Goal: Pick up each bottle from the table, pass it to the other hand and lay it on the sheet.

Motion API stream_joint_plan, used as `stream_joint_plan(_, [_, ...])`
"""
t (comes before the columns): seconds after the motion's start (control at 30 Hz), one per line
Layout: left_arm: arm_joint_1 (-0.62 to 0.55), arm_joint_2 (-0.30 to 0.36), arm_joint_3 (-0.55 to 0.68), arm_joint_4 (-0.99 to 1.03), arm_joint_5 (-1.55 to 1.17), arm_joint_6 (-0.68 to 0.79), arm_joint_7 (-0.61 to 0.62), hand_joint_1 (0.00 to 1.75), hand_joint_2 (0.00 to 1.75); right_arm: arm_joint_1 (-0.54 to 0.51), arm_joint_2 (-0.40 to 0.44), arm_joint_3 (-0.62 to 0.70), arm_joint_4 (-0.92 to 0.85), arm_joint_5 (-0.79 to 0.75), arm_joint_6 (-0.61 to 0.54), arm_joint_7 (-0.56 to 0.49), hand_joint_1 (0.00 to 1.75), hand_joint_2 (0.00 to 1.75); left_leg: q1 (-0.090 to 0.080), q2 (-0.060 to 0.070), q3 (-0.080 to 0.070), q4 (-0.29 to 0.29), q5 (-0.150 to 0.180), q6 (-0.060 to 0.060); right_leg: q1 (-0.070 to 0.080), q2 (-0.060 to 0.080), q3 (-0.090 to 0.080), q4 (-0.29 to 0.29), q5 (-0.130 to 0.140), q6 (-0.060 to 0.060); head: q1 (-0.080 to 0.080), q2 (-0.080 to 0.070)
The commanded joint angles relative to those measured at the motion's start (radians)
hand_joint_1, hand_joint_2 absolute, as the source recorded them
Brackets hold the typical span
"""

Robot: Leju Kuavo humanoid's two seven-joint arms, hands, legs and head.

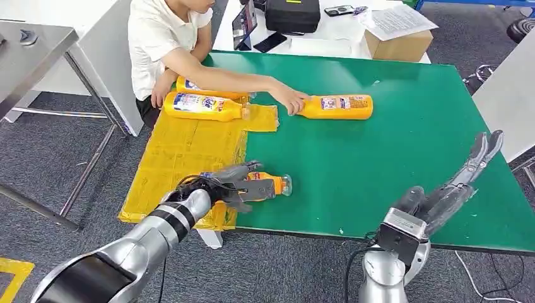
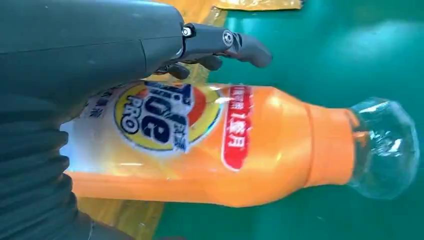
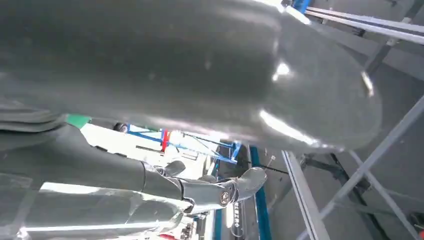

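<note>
On table, orange-filled bottle (image 1: 268,184)

- The left arm (image 1: 120,255) is polished silver, with a black band and a white ring near the wrist and a long black panel at the lower end.
- Black cables loop at the wrist behind the left hand (image 1: 235,183), which has a grey cover and darker fingers (image 1: 249,168).
- The left wrist view shows the ribbed grey cover and a silver screw at a finger joint.
- The right hand (image 1: 451,189) is dark grey, behind a boxy silver wrist block with a black cable.
</note>
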Motion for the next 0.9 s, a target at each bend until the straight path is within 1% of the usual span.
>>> stream_joint_plan(0.03, [0.099, -0.029, 0.020, -0.178, 0.070, 0.185, -0.156, 0.00, 1.75, 0.010, -0.034, -0.004, 0.037, 0.020, 0.000, -0.001, 0.00, 0.00, 0.001, 0.001, 0.004, -0.001, -0.002, -0.002, 0.001, 0.001, 0.005, -0.002, -0.001, -0.002, 0.000, 0.000])
stream_joint_plan(0.07, [0.150, -0.030, 0.002, -0.275, 0.065, 0.271, -0.175, 0.00, 1.75, 0.022, -0.032, -0.009, 0.029, 0.032, 0.000, -0.001, 0.00, 0.00, 0.001, 0.001, 0.004, -0.001, -0.002, -0.001, 0.001, 0.001, 0.004, -0.002, -0.001, -0.002, 0.000, 0.000])
stream_joint_plan(0.1, [0.168, -0.027, -0.011, -0.311, 0.058, 0.296, -0.170, 0.00, 1.75, 0.028, -0.035, -0.005, 0.024, 0.030, 0.000, -0.001, 0.00, 0.00, 0.000, 0.000, 0.002, -0.001, -0.001, -0.001, 0.000, 0.001, 0.002, -0.001, 0.000, -0.001, 0.000, 0.000])
stream_joint_plan(0.13, [0.192, -0.020, -0.029, -0.365, 0.047, 0.326, -0.162, 0.00, 1.75, 0.032, -0.037, -0.004, 0.021, 0.035, 0.000, -0.001, 0.00, 0.00, 0.001, 0.000, 0.004, -0.001, -0.002, -0.002, 0.001, 0.001, 0.005, -0.002, -0.001, -0.002, 0.000, 0.000])
stream_joint_plan(0.2, [0.236, 0.000, -0.061, -0.462, 0.038, 0.387, -0.155, 0.00, 1.75, 0.039, -0.036, -0.004, 0.016, 0.045, 0.000, -0.001, 0.00, 0.00, 0.000, 0.001, 0.002, -0.001, -0.001, -0.001, 0.000, 0.001, 0.002, -0.001, -0.001, -0.001, 0.000, 0.000])
stream_joint_plan(0.23, [0.236, 0.000, -0.061, -0.462, 0.038, 0.387, -0.155, 0.00, 1.75, 0.039, -0.036, -0.004, 0.016, 0.045, 0.000, -0.001, 0.00, 0.00, 0.001, 0.002, 0.004, -0.001, -0.002, -0.002, 0.000, 0.003, 0.004, -0.002, -0.001, -0.002, 0.000, 0.000])
stream_joint_plan(0.3, [0.236, 0.000, -0.061, -0.462, 0.038, 0.387, -0.155, 0.00, 1.75, 0.039, -0.036, -0.004, 0.016, 0.045, 0.000, -0.001, 0.00, 0.00, 0.000, 0.001, 0.001, -0.001, -0.001, -0.001, 0.000, 0.002, 0.001, -0.001, 0.000, -0.001, 0.000, 0.000])
stream_joint_plan(0.33, [0.236, 0.000, -0.061, -0.462, 0.038, 0.387, -0.155, 0.00, 1.75, 0.039, -0.036, -0.004, 0.016, 0.045, 0.000, -0.001, 0.00, 0.00, 0.001, 0.002, 0.003, -0.001, -0.002, -0.002, 0.001, 0.003, 0.003, -0.002, -0.001, -0.002, 0.000, 0.000])
stream_joint_plan(0.4, [0.275, 0.017, -0.086, -0.547, 0.065, 0.443, -0.170, 0.00, 1.75, 0.048, -0.034, -0.008, 0.009, 0.055, 0.000, -0.001, 0.00, 0.00, 0.000, 0.001, 0.001, -0.001, -0.001, -0.001, 0.000, 0.002, 0.001, -0.001, 0.000, -0.002, 0.000, 0.000])
stream_joint_plan(0.43, [0.296, 0.027, -0.101, -0.595, 0.078, 0.451, -0.179, 0.00, 1.75, 0.054, -0.033, -0.011, 0.004, 0.059, 0.000, -0.001, 0.00, 0.00, 0.001, 0.002, 0.003, -0.001, -0.002, -0.002, 0.001, 0.003, 0.002, -0.001, -0.001, -0.002, 0.000, 0.000])
stream_joint_plan(0.5, [0.334, 0.049, -0.137, -0.688, 0.096, 0.446, -0.175, 0.00, 1.75, 0.066, -0.035, -0.015, -0.007, 0.065, 0.000, -0.001, 0.00, 0.00, 0.000, 0.002, 0.001, -0.001, -0.002, -0.001, 0.000, 0.003, 0.001, -0.001, -0.001, -0.002, 0.000, 0.000])
stream_joint_plan(0.53, [0.355, 0.059, -0.160, -0.739, 0.109, 0.434, -0.170, 0.00, 1.75, 0.073, -0.039, -0.013, -0.009, 0.063, 0.000, -0.001, 0.00, 0.00, 0.001, 0.003, 0.004, -0.001, -0.003, -0.002, 0.001, 0.003, 0.003, -0.002, -0.001, -0.003, 0.000, 0.000])
stream_joint_plan(0.6, [0.355, 0.059, -0.160, -0.739, 0.109, 0.434, -0.170, 0.00, 1.75, 0.073, -0.039, -0.013, -0.009, 0.063, 0.000, -0.001, 0.00, 0.00, 0.000, 0.002, 0.002, -0.001, -0.002, -0.001, 0.000, 0.002, 0.001, -0.002, -0.001, -0.002, 0.000, 0.000])
stream_joint_plan(0.63, [0.355, 0.059, -0.160, -0.739, 0.109, 0.434, -0.170, 0.00, 1.75, 0.073, -0.039, -0.013, -0.009, 0.063, 0.000, -0.001, 0.00, 0.00, 0.001, 0.003, 0.004, -0.001, -0.003, -0.002, 0.001, 0.003, 0.004, -0.002, -0.002, -0.002, 0.000, 0.000])
stream_joint_plan(0.67, [0.375, 0.068, -0.184, -0.787, 0.150, 0.388, -0.172, 0.00, 1.75, 0.082, -0.044, -0.011, -0.007, 0.055, 0.000, -0.001, 0.00, 0.00, 0.001, 0.003, 0.003, -0.001, -0.003, -0.002, 0.001, 0.003, 0.002, -0.001, -0.001, -0.002, 0.000, 0.000])
stream_joint_plan(0.7, [0.381, 0.076, -0.193, -0.807, 0.170, 0.374, -0.170, 0.00, 1.75, 0.085, -0.044, -0.013, -0.004, 0.059, 0.000, -0.001, 0.00, 0.00, 0.000, 0.002, 0.002, -0.001, -0.002, -0.001, 0.000, 0.002, 0.001, -0.001, -0.001, -0.001, 0.000, 0.000])
stream_joint_plan(0.73, [0.395, 0.089, -0.218, -0.835, 0.228, 0.361, -0.178, 0.00, 1.75, 0.063, -0.019, -0.015, 0.052, 0.105, 0.000, -0.001, 0.00, 0.00, 0.001, 0.003, 0.004, -0.001, -0.003, -0.002, 0.001, 0.003, 0.003, -0.001, -0.002, -0.002, 0.000, 0.000])
stream_joint_plan(0.77, [0.422, 0.099, -0.230, -0.881, 0.259, 0.351, -0.185, 0.00, 1.75, 0.104, -0.072, -0.005, 0.105, 0.106, 0.000, -0.001, 0.00, 0.00, 0.001, 0.003, 0.003, -0.001, -0.002, -0.002, 0.001, 0.003, 0.003, -0.002, -0.001, -0.002, 0.000, 0.000])
stream_joint_plan(0.8, [0.422, 0.099, -0.230, -0.881, 0.259, 0.351, -0.185, 0.00, 1.75, 0.104, -0.072, -0.005, 0.105, 0.106, 0.000, -0.001, 0.00, 1.75, 0.001, 0.001, 0.002, -0.002, -0.001, -0.001, 0.001, 0.002, 0.003, -0.003, 0.000, -0.001, 0.000, 0.000])
stream_joint_plan(0.83, [0.455, 0.103, -0.230, -0.918, 0.307, 0.347, -0.200, 0.00, 1.75, 0.102, -0.110, -0.014, 0.221, 0.147, 0.000, -0.001, 0.00, 1.75, 0.002, 0.003, 0.006, -0.002, -0.003, -0.002, 0.002, 0.003, 0.006, -0.004, -0.001, -0.003, 0.000, 0.000])
stream_joint_plan(0.87, [0.524, 0.089, -0.207, -0.974, 0.443, 0.333, -0.249, 0.00, 1.75, 0.086, -0.141, -0.087, 0.348, 0.313, 0.000, -0.001, 0.00, 1.75, 0.001, 0.003, 0.004, -0.002, -0.002, -0.002, 0.001, 0.003, 0.004, -0.004, -0.001, -0.002, 0.000, 0.000])
stream_joint_plan(0.9, [0.570, 0.076, -0.206, -1.007, 0.490, 0.377, -0.287, 0.00, 1.75, 0.077, -0.160, -0.161, 0.405, 0.402, 0.000, 0.005, 0.00, 1.75, 0.002, 0.004, 0.006, -0.004, -0.002, -0.001, 0.002, 0.004, 0.007, -0.007, 0.000, -0.002, 0.000, 0.000])
